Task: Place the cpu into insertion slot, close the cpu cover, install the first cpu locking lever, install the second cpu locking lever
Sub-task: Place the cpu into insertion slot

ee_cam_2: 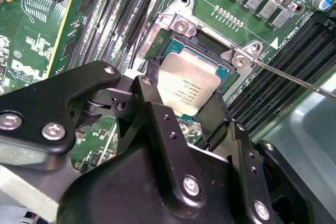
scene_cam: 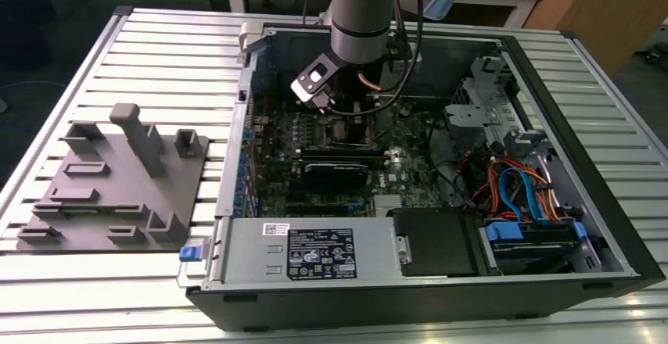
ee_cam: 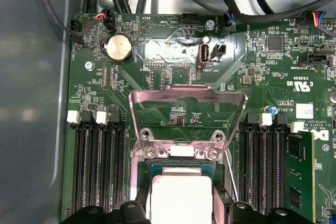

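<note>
We pinch the cpu [ee_cam_2: 190, 83] by opposite edges in the gripper [ee_cam_2: 184, 100], right at the insertion slot [ee_cam_2: 207, 43] — the cpu cover [ee_cam: 188, 97] stands tipped back, we judge, so the slot lies open for it.

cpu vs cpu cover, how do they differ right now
The cpu is a solid square with a pale grey metal top; the cpu cover is a shiny frame with a large open centre. The cpu lies roughly flat over the insertion slot, gripped by the hand; the cpu cover stands swung open on its hinge, with nothing holding it. Both are square and metallic.
</note>
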`<state>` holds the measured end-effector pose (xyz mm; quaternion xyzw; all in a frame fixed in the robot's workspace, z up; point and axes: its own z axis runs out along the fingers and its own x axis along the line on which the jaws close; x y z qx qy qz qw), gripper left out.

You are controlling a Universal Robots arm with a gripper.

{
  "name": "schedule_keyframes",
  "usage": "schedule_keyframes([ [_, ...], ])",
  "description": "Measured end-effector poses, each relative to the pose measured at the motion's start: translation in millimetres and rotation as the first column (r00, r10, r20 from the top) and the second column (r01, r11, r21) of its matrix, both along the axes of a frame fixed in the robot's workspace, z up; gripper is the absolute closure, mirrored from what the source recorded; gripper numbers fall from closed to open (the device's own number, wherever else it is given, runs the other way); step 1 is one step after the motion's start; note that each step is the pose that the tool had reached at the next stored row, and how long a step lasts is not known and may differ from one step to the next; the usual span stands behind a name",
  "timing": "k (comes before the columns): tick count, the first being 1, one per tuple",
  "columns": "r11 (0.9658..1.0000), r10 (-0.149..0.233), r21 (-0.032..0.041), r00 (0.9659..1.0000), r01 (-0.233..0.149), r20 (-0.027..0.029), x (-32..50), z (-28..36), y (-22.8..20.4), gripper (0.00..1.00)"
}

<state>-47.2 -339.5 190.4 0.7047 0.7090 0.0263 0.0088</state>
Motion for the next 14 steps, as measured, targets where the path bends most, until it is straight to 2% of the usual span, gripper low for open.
schedule_keyframes([
  [8,1.0,0.0,0.0058,1.0,0.0,-0.0005,-0.2,-0.9,-0.3,0.46],
  [14,1.0,0.0,0.0062,1.0,0.0,-0.0004,-0.2,-1.2,-0.3,0.46],
])
